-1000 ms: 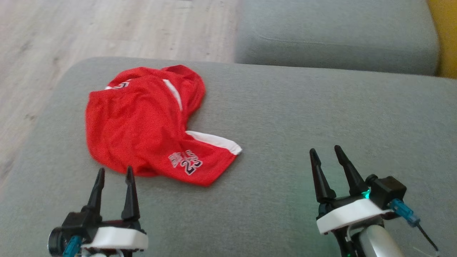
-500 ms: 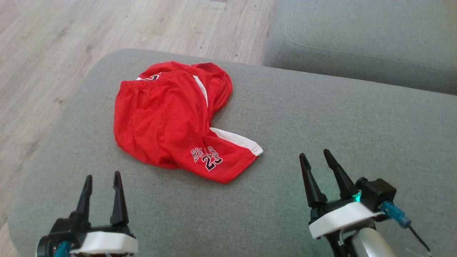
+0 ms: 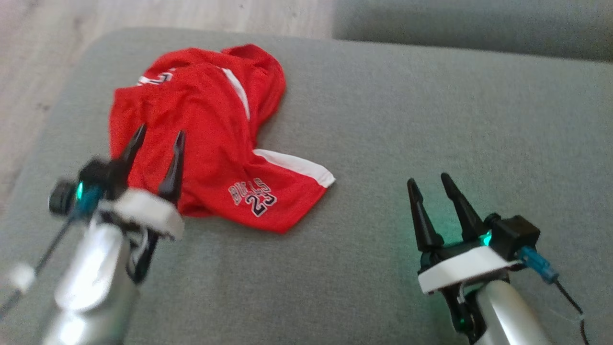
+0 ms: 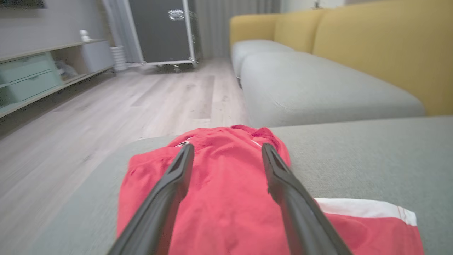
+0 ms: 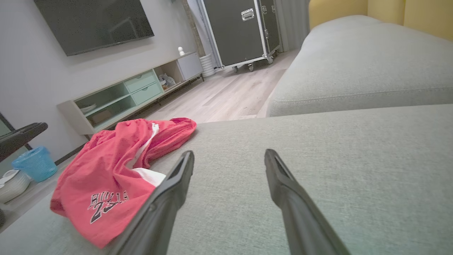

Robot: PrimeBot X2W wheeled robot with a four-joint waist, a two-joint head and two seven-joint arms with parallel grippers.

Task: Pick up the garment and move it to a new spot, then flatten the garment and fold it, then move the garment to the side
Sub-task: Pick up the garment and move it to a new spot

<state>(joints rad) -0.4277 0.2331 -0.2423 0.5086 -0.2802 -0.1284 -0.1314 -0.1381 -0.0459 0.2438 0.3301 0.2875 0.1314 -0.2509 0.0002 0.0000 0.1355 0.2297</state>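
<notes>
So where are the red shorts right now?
In the head view the red basketball shorts lie crumpled on the grey sofa cushion, on the robot's left, with the open left gripper poised over them.

Left gripper (image 3: 162, 130) sits high on the left of the head view, jaws spread wide, its two long dark fingers (image 3: 173, 167) pointing forward and leaning slightly right. It looks blurred. Behind it, a white wrist collar (image 3: 143, 211), then the silver left forearm (image 3: 91, 268) angling down to the bottom left corner. From the left wrist view, the two fingers run up in an open V. Over on the right, the right gripper (image 3: 428, 179) sits lower, jaws just as wide, tips tilted a little left. A green light (image 3: 487, 238) glows at its wrist, and the right forearm (image 3: 503, 311) drops out at the bottom edge.
</notes>
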